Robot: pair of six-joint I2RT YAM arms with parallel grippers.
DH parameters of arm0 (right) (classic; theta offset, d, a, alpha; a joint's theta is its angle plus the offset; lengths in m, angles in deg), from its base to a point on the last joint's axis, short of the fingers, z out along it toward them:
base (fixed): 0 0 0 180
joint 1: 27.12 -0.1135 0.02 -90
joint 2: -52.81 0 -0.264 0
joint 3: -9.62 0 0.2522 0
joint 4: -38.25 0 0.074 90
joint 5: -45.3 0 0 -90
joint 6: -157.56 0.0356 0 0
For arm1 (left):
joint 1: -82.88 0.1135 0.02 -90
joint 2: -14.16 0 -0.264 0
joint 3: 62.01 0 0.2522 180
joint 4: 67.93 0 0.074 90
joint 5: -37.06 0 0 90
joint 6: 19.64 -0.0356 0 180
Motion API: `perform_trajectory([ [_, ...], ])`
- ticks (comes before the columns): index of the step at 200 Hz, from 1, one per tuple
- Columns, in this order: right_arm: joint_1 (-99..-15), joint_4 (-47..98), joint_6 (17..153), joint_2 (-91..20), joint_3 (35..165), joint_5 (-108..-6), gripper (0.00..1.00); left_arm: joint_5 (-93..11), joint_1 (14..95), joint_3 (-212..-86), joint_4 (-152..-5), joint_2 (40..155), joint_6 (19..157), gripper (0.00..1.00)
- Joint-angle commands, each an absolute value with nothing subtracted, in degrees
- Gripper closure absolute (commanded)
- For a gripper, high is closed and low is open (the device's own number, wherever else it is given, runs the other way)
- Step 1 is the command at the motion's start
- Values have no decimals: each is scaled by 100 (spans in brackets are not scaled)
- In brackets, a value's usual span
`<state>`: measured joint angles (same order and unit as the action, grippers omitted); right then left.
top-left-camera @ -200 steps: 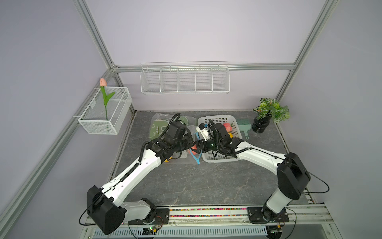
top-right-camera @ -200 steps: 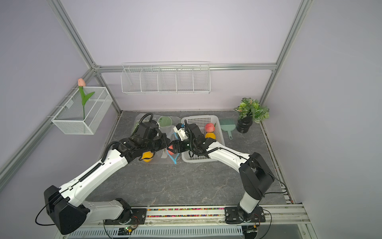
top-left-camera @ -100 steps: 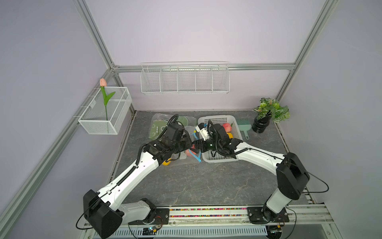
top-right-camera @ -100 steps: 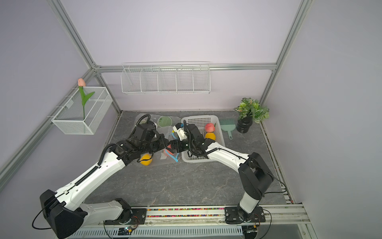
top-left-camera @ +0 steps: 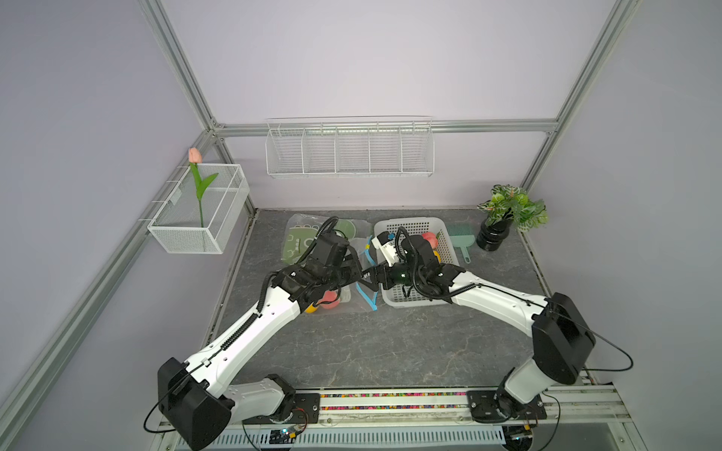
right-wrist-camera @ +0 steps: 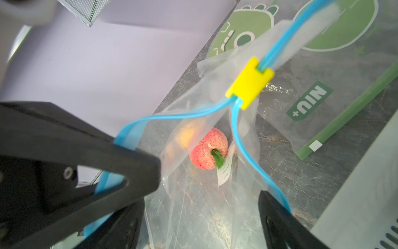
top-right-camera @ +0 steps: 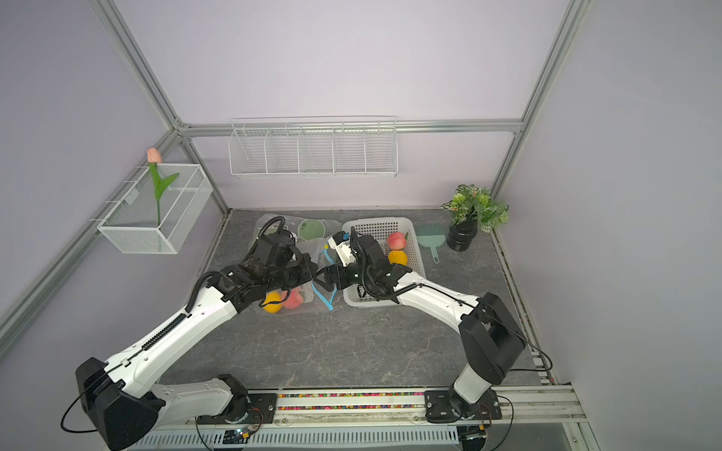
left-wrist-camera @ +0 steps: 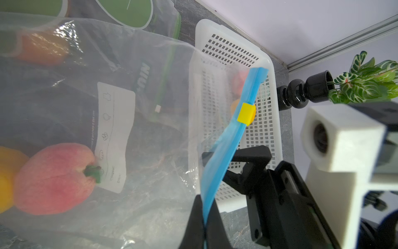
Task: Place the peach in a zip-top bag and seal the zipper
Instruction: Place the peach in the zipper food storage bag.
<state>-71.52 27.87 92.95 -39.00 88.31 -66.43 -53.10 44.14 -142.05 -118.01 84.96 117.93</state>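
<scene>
Pink round peach (left-wrist-camera: 53,179) lay inside clear zip-top bag (left-wrist-camera: 150,129), left of surface's (top-left-camera: 390,343) middle. Left end effector (left-wrist-camera: 204,207) clamped blue zipper strip (left-wrist-camera: 228,146); right end effector (left-wrist-camera: 217,166) gaped wide. Sealing step in hand; next likely: grasp yellow slider (right-wrist-camera: 249,83), pull shut.

Peach (top-left-camera: 330,300) seemingly inside zip-top bag (top-left-camera: 361,301)

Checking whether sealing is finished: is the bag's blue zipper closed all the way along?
No: in the right wrist view the blue zipper strips split apart past the yellow slider, leaving the bag open.
</scene>
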Motion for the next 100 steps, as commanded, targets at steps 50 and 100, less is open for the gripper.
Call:
perform_trajectory([
  [50, -7142, 1895, 8602, -2796, 8447, -4067, 15, -5467, 4386, -14099, -11975, 8375, 11774, 100],
  [100, -6708, 787, 8501, -2918, 8722, -2890, 15, -5431, 4386, -14108, -11948, 8403, 11760, 100],
])
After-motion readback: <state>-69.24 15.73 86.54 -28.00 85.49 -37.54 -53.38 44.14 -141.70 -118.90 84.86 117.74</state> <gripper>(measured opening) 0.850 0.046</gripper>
